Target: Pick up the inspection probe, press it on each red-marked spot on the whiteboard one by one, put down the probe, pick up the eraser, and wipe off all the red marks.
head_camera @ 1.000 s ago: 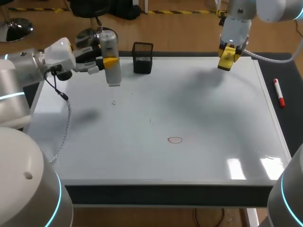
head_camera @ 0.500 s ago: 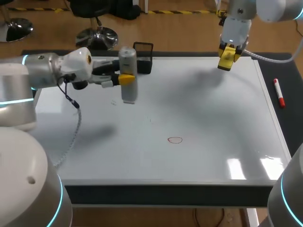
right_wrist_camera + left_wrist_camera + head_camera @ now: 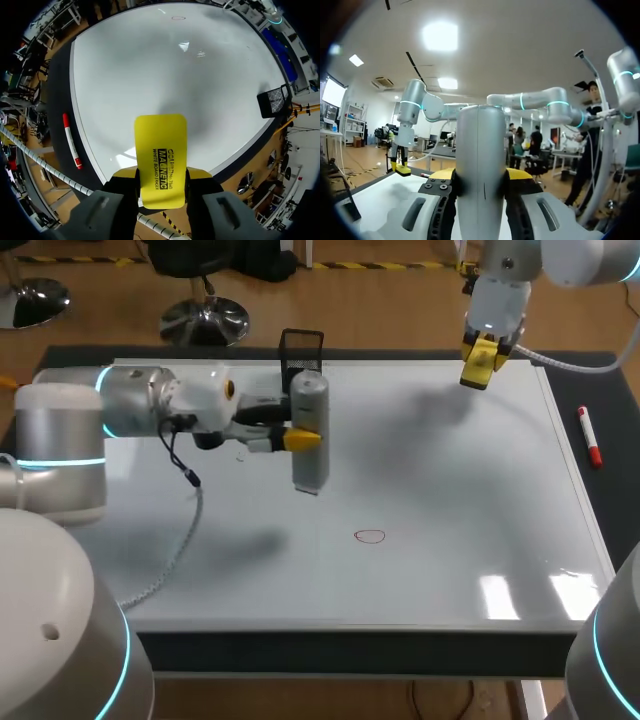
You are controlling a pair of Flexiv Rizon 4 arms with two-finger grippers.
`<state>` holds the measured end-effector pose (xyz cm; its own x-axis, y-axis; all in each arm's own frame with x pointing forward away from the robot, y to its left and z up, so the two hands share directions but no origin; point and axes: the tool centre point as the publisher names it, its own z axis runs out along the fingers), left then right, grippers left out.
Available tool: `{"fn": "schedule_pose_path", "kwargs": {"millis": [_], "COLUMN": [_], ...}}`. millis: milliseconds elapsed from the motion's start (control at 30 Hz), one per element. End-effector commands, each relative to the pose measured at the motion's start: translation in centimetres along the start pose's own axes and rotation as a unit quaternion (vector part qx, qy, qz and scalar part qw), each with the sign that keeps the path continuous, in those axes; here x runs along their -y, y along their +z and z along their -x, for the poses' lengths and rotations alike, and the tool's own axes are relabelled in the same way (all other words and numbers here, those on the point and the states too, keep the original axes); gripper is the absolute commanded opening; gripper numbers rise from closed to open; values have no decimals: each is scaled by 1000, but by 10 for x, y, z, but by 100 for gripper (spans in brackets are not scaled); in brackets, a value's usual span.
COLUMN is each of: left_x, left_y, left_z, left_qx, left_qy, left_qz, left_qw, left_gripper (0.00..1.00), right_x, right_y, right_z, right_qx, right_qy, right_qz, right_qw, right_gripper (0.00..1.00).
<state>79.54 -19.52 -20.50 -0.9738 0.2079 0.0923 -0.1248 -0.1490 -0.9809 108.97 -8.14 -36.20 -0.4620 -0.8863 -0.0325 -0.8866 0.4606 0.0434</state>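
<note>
The left gripper (image 3: 300, 439) is clamped on the inspection probe (image 3: 311, 468), a grey cylinder held upright with a yellow-tipped finger on each side. The left wrist view shows this too, the probe (image 3: 481, 165) standing between the fingers of the gripper (image 3: 480, 180). It hangs over the left middle of the whiteboard (image 3: 450, 500). Its shadow falls well apart from it on the board, so I judge the lower end to be clear of the surface.

The step in hand is carrying the probe to a red-marked spot. The red ring (image 3: 370, 536) lies to the right of the probe and nearer. The next move calls for shifting the probe right and toward the near edge until its lower end is over the ring. It should then go straight down, kept upright, so it presses inside the outline rather than smearing it.

The right gripper (image 3: 481, 362) waits above the far right corner of the board. Its fingers are closed on the yellow eraser (image 3: 161, 150), so the eraser is already in hand for the wiping step.

Counted:
- one probe
- one eraser
- one red ring on the board, also seen from the right wrist (image 3: 178, 18)
- one red marker pen (image 3: 589, 436), lying off the board's right edge
- one black mesh holder (image 3: 301, 348) at the far edge

A couple of faint specks sit on the left half of the board, too small to tell their colour.
</note>
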Motion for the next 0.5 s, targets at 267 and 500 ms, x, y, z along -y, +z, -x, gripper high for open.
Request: {"fn": "schedule_pose_path", "kwargs": {"millis": [267,500], "left_x": [-9,-9], "left_y": [13,13], "left_z": [-1,-1], "left_qx": [-32,-32], "left_qy": [-9,-9], "left_qz": [-1,-1], "left_qw": [999,999], "left_gripper": [0,0], "right_x": [1,1], "right_y": [-1,-1], "right_z": [0,0], "right_qx": [-3,-3], "right_qy": [-1,-1], "right_qz": [0,0], "right_qw": [1000,1000], "right_gripper": [0,0]}}
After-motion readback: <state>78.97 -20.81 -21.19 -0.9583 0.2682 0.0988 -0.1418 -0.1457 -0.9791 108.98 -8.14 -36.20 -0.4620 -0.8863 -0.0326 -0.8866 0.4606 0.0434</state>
